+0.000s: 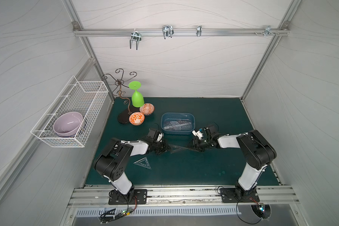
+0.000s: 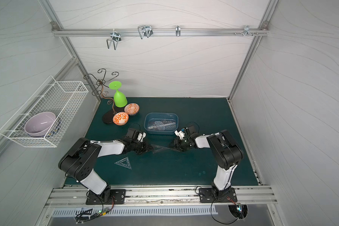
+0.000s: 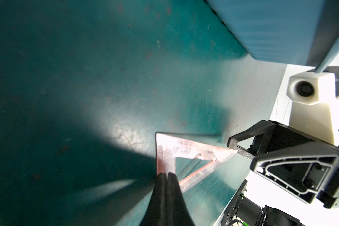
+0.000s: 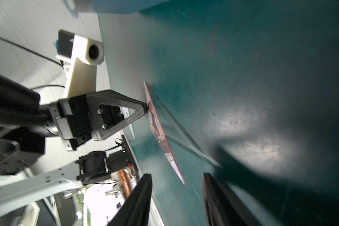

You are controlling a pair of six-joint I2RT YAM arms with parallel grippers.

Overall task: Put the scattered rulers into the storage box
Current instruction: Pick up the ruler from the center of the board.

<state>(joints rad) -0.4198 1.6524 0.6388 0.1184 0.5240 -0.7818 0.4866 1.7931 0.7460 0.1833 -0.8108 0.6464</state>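
My left gripper (image 1: 169,149) (image 3: 167,174) is shut on one corner of a smoky triangular set square (image 1: 178,148) (image 3: 165,154), one of the rulers, held tilted just above the green mat. My right gripper (image 1: 190,148) (image 4: 177,175) is open, and the set square's (image 4: 159,127) far tip reaches in between its fingers. A clear set square (image 1: 143,163) (image 2: 123,162) lies flat on the mat near the left arm. The blue storage box (image 1: 178,114) (image 2: 160,113) stands just behind both grippers, holding straight rulers and a protractor (image 1: 174,125).
At the back left stand two orange patterned bowls (image 1: 136,118), an upside-down green goblet (image 1: 137,97) and a black wire stand (image 1: 123,117). A white wire basket (image 1: 47,137) with a purple bowl (image 1: 68,123) hangs on the left wall.
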